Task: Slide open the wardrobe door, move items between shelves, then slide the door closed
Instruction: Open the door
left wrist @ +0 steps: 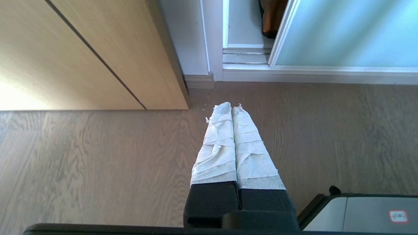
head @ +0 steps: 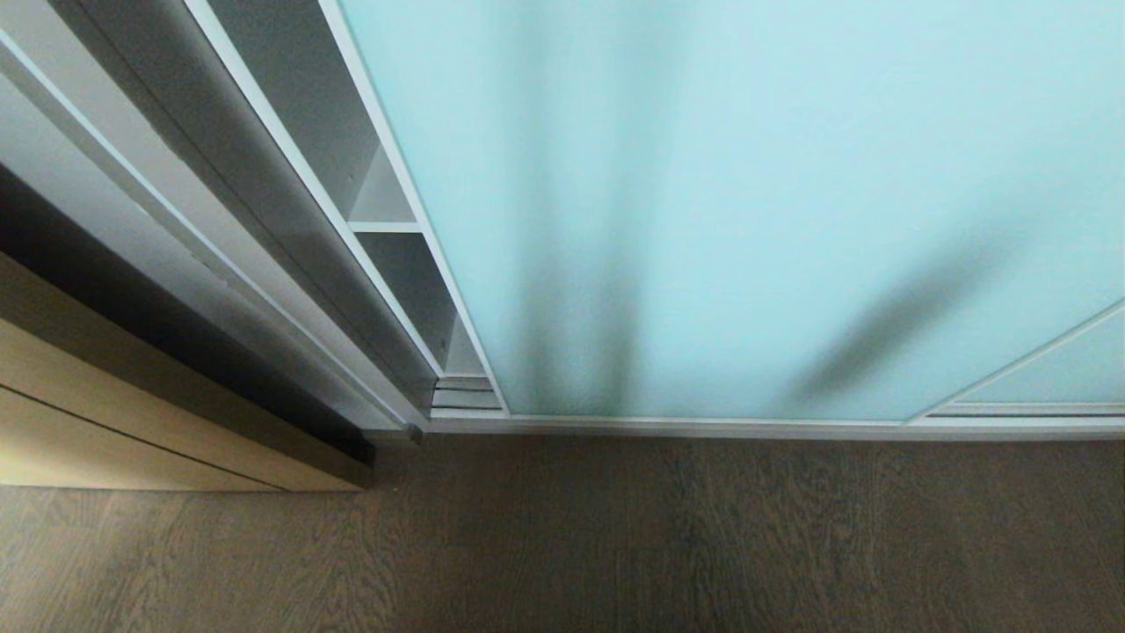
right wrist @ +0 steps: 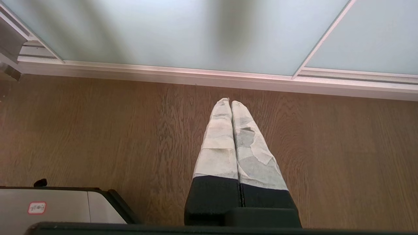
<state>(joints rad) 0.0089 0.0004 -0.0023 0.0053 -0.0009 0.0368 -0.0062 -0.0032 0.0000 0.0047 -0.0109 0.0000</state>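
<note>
Hanging low over the wood floor (left wrist: pixel 98 156), both grippers were pinched fully closed and held nothing. Left gripper (left wrist: pixel 232 107) had its taped fingers (left wrist: pixel 217 147) pressed together; ahead of it sat the bottom track, with a narrow gap of wardrobe interior just beyond and a tan-and-black cushion (left wrist: pixel 272 19) partly seen inside. Sliding door (head: pixel 747 202), frosted aqua glass, stood ahead toward the right gripper's side, almost covering the opening. Right gripper (right wrist: pixel 231 101) pointed at that door's bottom rail. White shelf (head: pixel 384 227) showed edge-on in the gap. Tan wood panel (left wrist: pixel 98 49) stood off the left gripper's outer side.
</note>
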